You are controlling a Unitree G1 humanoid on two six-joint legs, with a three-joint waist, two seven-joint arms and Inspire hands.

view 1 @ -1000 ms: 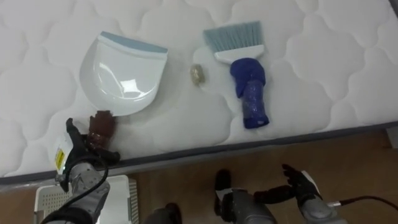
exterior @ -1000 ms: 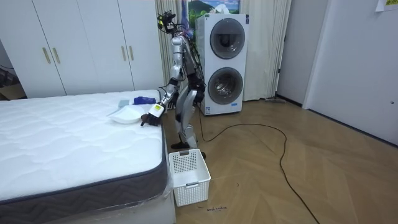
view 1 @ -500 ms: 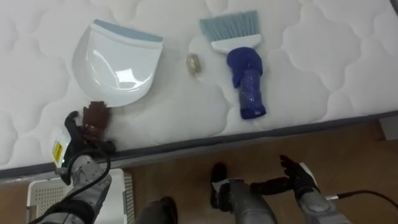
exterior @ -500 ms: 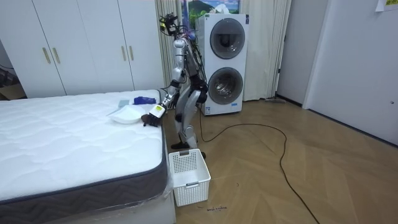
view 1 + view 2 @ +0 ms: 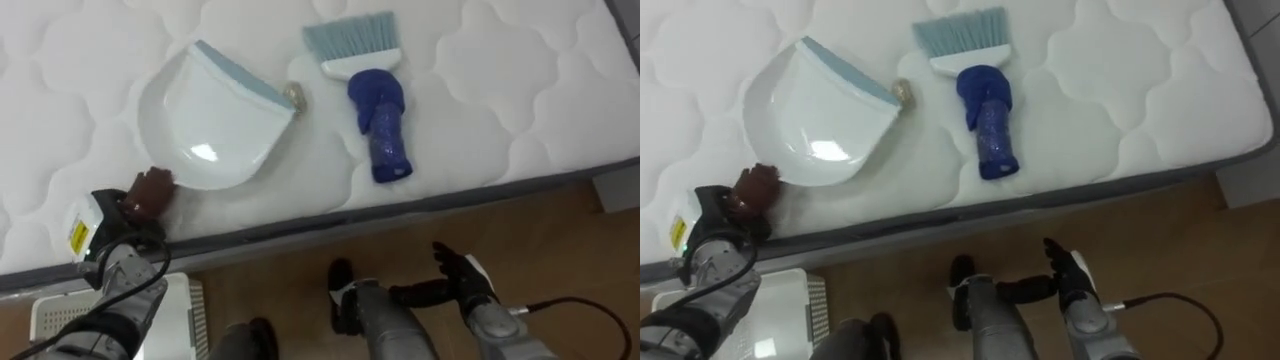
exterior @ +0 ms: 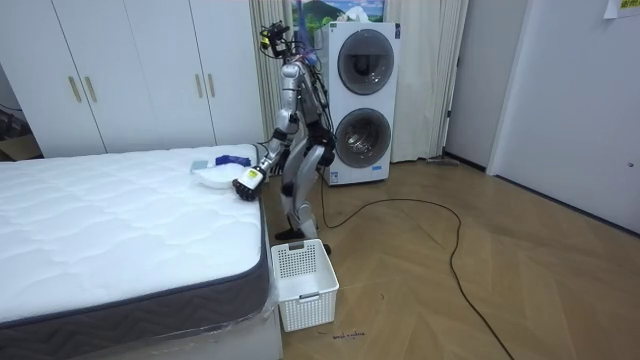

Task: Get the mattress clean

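Note:
A white dustpan [image 5: 215, 125] with a pale blue lip lies on the white mattress [image 5: 500, 90]. Its brown handle [image 5: 152, 190] points to the bed's near edge. My left hand [image 5: 108, 228] is at that edge, fingers curled round the handle. A small yellowish lump of litter [image 5: 293, 95] rests against the pan's lip. To its right lies a hand brush [image 5: 375, 115] with a dark blue grip and light blue bristles pointing away from me. My right hand [image 5: 458, 283] hangs open below the bed's edge, over the wooden floor. In the room view I stand at the bed's side.
A white slatted basket [image 6: 305, 285] stands on the floor by the bed's corner, under my left arm [image 5: 125, 305]. Two stacked washing machines [image 6: 360, 100] are behind me. The mattress's grey edge [image 5: 420, 200] runs across in front of me.
My left hand has closed on the brown handle. The dustpan has swung, its lip going right until it meets the litter. The right hand stayed where it was.

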